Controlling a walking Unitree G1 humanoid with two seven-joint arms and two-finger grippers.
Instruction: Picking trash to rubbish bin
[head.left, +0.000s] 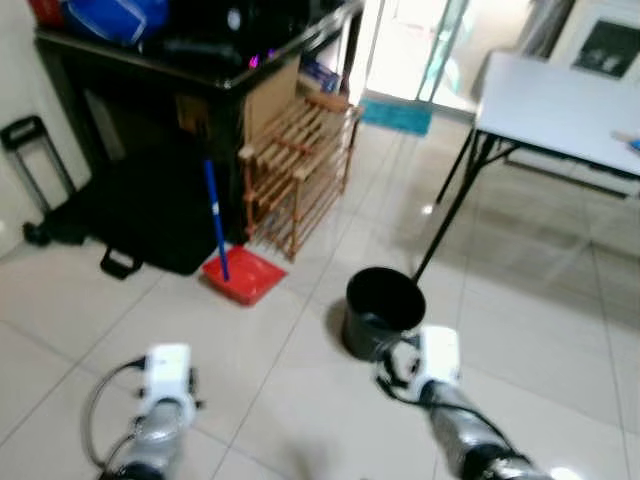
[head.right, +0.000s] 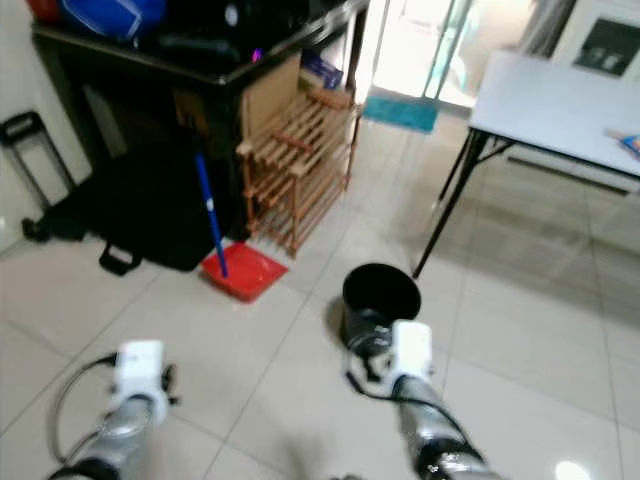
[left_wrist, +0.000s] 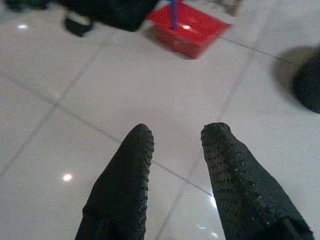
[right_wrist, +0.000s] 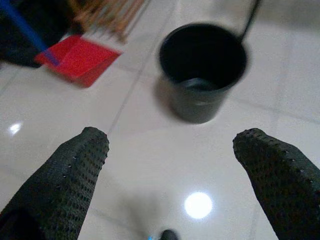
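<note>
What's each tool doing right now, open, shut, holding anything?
Left tool: open, narrow gap, holding nothing, over bare floor tile.
Right tool: wide open, holding nothing, facing the black bin.

2 head views down at floor; wrist views sharing black bin (right_wrist: 202, 70).

Daylight floods in through the doorway (head.left: 415, 45) at the upper centre of the head views, washing it out and leaving streaky glare on the glossy floor tiles (head.left: 520, 300). Both head views are soft with blur. The black bin (right_wrist: 202, 70) smears slightly; small highlights dot the tiles in both wrist views.
</note>
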